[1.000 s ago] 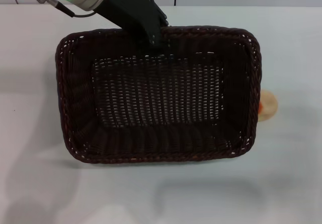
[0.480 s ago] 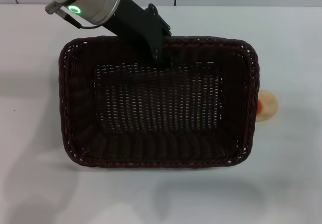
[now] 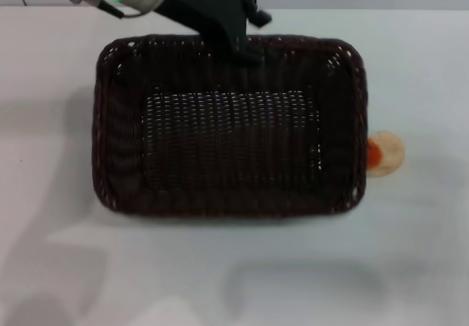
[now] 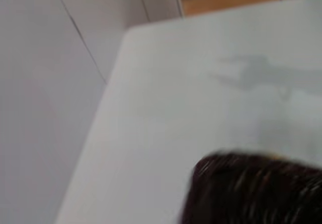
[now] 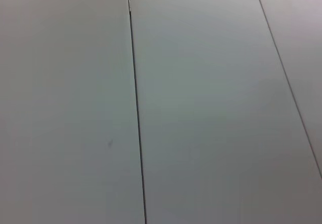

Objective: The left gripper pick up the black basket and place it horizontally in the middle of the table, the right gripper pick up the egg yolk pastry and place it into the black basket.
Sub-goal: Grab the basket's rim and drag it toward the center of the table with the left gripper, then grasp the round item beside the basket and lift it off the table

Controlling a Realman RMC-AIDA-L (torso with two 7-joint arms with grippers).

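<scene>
Basket (image 3: pixel 231 124), frame centre, on bench (image 3: pixel 58 267); left pincer (image 3: pixel 245 46) is open at its top rim; pastry (image 3: pixel 383 154) touching right side.

The left gripper (image 3: pixel 245 47) meets the far rim of the black basket (image 3: pixel 227 124), but its fingertips are lost against the dark weave, and its arm runs off the head view's top edge. The egg yolk pastry (image 3: pixel 384 154) is partly hidden behind the basket's right wall. In the left wrist view only a blurred basket corner (image 4: pixel 256 191) shows (cut by the frame).
</scene>
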